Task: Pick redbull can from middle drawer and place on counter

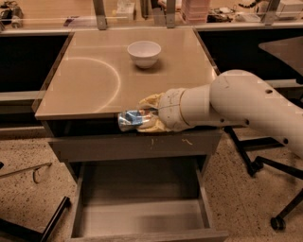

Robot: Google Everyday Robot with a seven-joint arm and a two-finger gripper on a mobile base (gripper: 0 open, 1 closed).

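My gripper (147, 116) is shut on the redbull can (131, 119), a shiny silver-and-blue can held lying sideways. It hangs at the front edge of the counter (94, 80), level with the rim, in front of the dark gap under the top. The yellowish fingers (152, 101) wrap the can's right end. Below, the middle drawer (142, 215) stands pulled out, its grey floor bare. The white arm (236, 101) reaches in from the right.
A white bowl (144, 53) stands at the back middle of the counter. A grey drawer front (137, 144) with pale scratches sits just under the can. A cluttered shelf (199, 9) runs behind. Chair legs (279, 208) stand at the right, dark bars (52, 220) at the lower left.
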